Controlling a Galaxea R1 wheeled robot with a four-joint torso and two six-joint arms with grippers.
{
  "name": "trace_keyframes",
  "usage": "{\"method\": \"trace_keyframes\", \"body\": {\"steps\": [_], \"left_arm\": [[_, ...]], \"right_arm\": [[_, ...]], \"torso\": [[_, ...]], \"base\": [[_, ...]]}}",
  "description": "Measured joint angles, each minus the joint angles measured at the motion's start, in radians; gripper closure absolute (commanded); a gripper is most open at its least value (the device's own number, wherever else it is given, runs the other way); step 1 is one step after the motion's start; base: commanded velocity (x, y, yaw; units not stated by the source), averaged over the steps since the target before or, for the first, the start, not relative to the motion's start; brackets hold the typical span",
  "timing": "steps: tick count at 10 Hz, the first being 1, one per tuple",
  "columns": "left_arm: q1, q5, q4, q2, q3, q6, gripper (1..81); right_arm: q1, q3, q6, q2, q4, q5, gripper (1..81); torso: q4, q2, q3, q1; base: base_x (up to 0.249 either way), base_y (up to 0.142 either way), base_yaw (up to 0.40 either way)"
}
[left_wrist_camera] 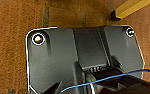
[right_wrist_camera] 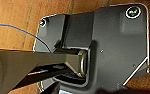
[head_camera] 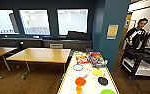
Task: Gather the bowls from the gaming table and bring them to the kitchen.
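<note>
While looking down the length of the gaming tabletop (head_camera: 70,75), met a long white surface with a yellow-and-black edge, running away toward a teal pillar (head_camera: 111,30). Found the orange bowl (head_camera: 80,81) near the middle of the close end, with a small orange cup (head_camera: 78,89) just in front of it. Found the lime green bowl (head_camera: 108,91) at the near right corner, partly cut off by the lower border of the head view and well apart from the orange one. Noted a black disc (head_camera: 102,80) and a yellow disc (head_camera: 97,72) between the bowls and the far end, a blue ring (head_camera: 77,67) beyond them, and colourful game boxes (head_camera: 82,59) at the far end. Saw a wood-topped table (head_camera: 41,55) to the left and a person (head_camera: 137,32) standing behind a black cart (head_camera: 141,62) to the right. From both wrists, looked down past dark plates onto brown wood floor (left_wrist_camera: 11,37). Could not tell whether the left tool (left_wrist_camera: 73,87) or the right tool (right_wrist_camera: 58,85) was spread or pressed together.
</note>
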Motion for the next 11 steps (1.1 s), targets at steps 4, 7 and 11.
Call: {"method": "trace_keyframes", "body": {"steps": [4, 7, 11], "left_arm": [[0.003, 0.0, 0.0, -0.023, 0.002, 0.0, 1.0], [0.0, -0.003, 0.0, -0.047, -0.01, 0.0, 1.0], [-0.003, -0.004, 0.0, -0.018, -0.003, 0.0, 1.0]], "right_arm": [[0.006, 0.288, 0.004, -0.215, 0.014, 0.037, 1.0], [0.023, 0.55, 0.009, -0.43, 0.026, 0.094, 1.0], [0.043, 0.848, 0.016, -0.719, 0.052, 0.172, 1.0]], "torso": [[0.0, 0.0, 0.0, 0.0], [0.0, 0.0, -0.021, 0.0], [0.0, 0.0, -0.101, 0.0]], "base": [[0.0, 0.0, 0.0], [0.0, 0.0, 0.0], [0.0, 0.0, 0.0]]}}
